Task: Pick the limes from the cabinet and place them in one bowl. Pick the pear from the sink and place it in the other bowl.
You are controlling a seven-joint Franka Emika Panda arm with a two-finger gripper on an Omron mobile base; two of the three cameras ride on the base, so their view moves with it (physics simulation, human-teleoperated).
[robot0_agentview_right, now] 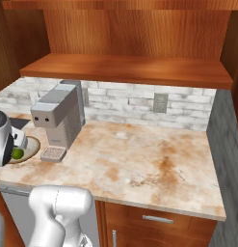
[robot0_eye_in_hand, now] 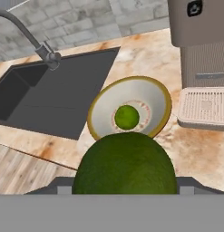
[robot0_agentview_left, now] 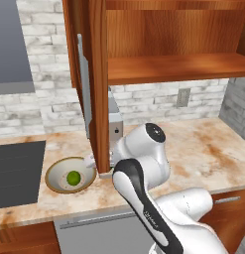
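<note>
In the hand view a large dark green lime (robot0_eye_in_hand: 124, 163) sits at the bottom between my fingers, held above the shallow cream bowl (robot0_eye_in_hand: 152, 93) with the olive-gold rim. A second, brighter lime (robot0_eye_in_hand: 127, 117) lies in the middle of that bowl (robot0_agentview_left: 57, 173). My gripper (robot0_agentview_left: 89, 161) is at the bowl's right edge, partly hidden behind the cabinet door (robot0_agentview_left: 96, 74). The bowl's lime (robot0_agentview_left: 73, 177) also peeks out beside my arm (robot0_agentview_right: 18, 153). The cabinet shelf (robot0_agentview_left: 173, 67) is bare. The dark sink (robot0_eye_in_hand: 54, 95) lies left of the bowl. The pear and the other bowl are out of view.
A grey coffee machine (robot0_agentview_right: 60, 113) with a drip tray (robot0_eye_in_hand: 204, 106) stands right of the bowl, close to my hand. The slim tap (robot0_eye_in_hand: 27, 34) arches over the sink's far side. Marbled counter (robot0_agentview_right: 149, 159) stretches to the right, with a wall socket (robot0_agentview_right: 160, 102) behind.
</note>
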